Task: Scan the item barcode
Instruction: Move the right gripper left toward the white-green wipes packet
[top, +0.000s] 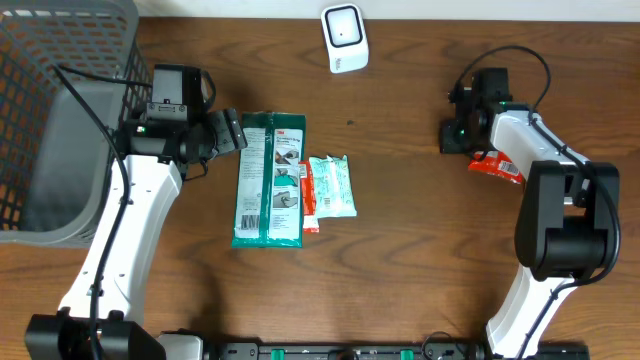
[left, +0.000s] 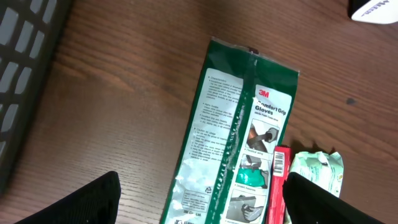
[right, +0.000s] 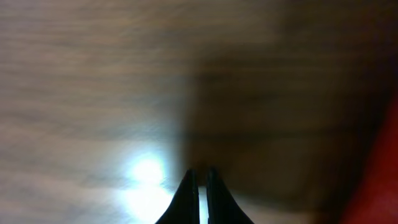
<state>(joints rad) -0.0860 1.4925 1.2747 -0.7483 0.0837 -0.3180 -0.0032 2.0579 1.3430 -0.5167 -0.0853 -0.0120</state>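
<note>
While the L claw (top: 236, 132) hangs wide open at the top edge of the green glove pack (top: 268, 180) mid-table, the R claw (right: 199, 185) is pinched shut on nothing visible, w/ a red packet (top: 497, 165) just beside it. Prob. pick-up stage. Next: grip a pack, turn its barcode toward the white scanner (top: 344, 38).
</note>
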